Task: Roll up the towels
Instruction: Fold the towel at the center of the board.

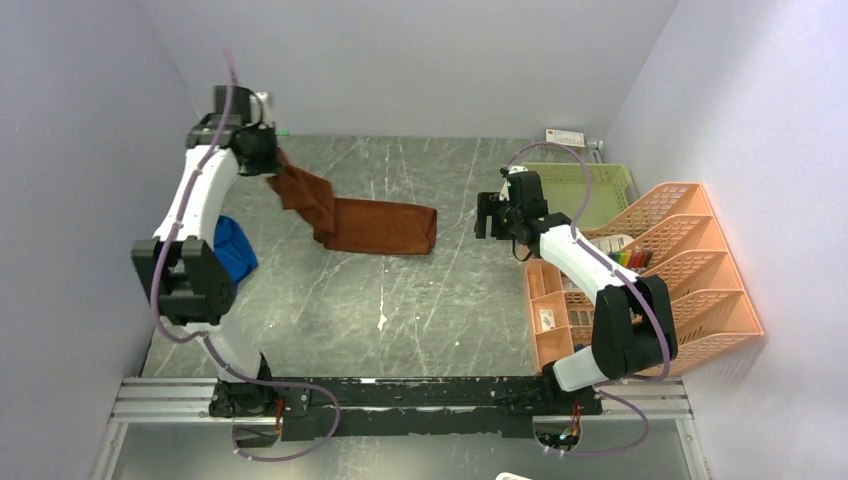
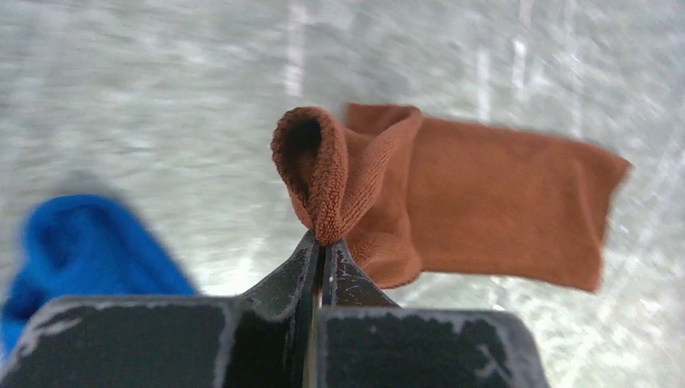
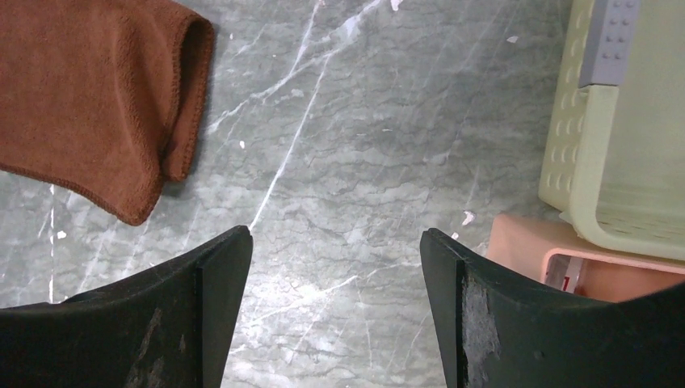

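Note:
The rust-brown towel (image 1: 372, 222) lies folded on the grey table, its left end lifted toward the back left. My left gripper (image 1: 268, 162) is shut on that lifted corner; in the left wrist view the jaws (image 2: 325, 244) pinch a fold of the brown towel (image 2: 485, 202). The royal blue towel (image 1: 233, 247) lies bunched at the left, partly hidden under the left arm, and shows in the left wrist view (image 2: 89, 246). My right gripper (image 1: 490, 220) is open and empty, hovering just right of the brown towel's right end (image 3: 97, 97).
A pale green basket (image 1: 585, 190) stands at the back right, also in the right wrist view (image 3: 614, 162). Orange organiser trays (image 1: 680, 270) fill the right side. White walls close in on the left, back and right.

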You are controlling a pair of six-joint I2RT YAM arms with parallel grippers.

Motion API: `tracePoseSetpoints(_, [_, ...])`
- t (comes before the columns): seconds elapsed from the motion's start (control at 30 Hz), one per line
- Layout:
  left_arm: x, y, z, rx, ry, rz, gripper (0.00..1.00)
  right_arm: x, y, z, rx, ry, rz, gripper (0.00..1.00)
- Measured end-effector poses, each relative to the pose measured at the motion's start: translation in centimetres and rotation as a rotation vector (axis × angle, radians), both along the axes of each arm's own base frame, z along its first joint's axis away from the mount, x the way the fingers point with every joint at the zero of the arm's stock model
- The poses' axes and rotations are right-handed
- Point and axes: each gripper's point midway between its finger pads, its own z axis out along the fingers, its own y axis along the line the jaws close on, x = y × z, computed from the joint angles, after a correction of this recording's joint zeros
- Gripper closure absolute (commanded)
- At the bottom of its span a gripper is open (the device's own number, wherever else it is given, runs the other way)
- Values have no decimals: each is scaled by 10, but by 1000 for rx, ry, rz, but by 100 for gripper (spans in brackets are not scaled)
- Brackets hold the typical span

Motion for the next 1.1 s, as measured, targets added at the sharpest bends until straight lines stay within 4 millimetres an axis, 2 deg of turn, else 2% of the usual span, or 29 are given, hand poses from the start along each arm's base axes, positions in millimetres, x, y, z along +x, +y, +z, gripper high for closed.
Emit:
tracePoseSetpoints(0.07, [1, 47, 17, 76, -67, 53, 93, -1, 2, 0, 7, 2, 7, 23])
tracePoseSetpoints(0.17, [-1, 80, 25, 207, -114, 52, 93, -1, 3, 0, 13, 4, 14, 23])
tracePoseSetpoints(0.27, [1, 99, 18, 322, -120, 17, 93, -2, 4, 0, 17, 6, 19, 22])
tracePoseSetpoints(0.47, [4, 138, -9, 513, -40, -25, 93, -1, 7, 3, 27, 2, 30, 22])
tracePoseSetpoints(0.63, [4, 152, -22, 591, -6, -60, 93, -3, 6, 2, 23, 11, 33, 21])
tracePoseSetpoints(0.73, [6, 148, -18, 601, -26, -93, 93, -3, 7, 1, 25, 15, 35, 21])
tracePoseSetpoints(0.83, [8, 129, -8, 565, -75, -154, 93, -4, 9, 1, 31, 17, 43, 20])
tracePoseSetpoints(0.93, [9, 93, 6, 503, -143, -242, 93, -5, 10, 1, 39, 21, 51, 19])
tracePoseSetpoints(1.0, [7, 58, 12, 449, -181, -330, 93, -5, 11, 0, 42, 24, 55, 18])
tracePoseSetpoints(1.03, [7, 47, 12, 441, -186, -356, 93, -5, 12, 0, 43, 24, 56, 18])
tracePoseSetpoints(1.1, [0, 11, 6, 395, -184, -459, 93, -5, 12, 0, 44, 24, 57, 18])
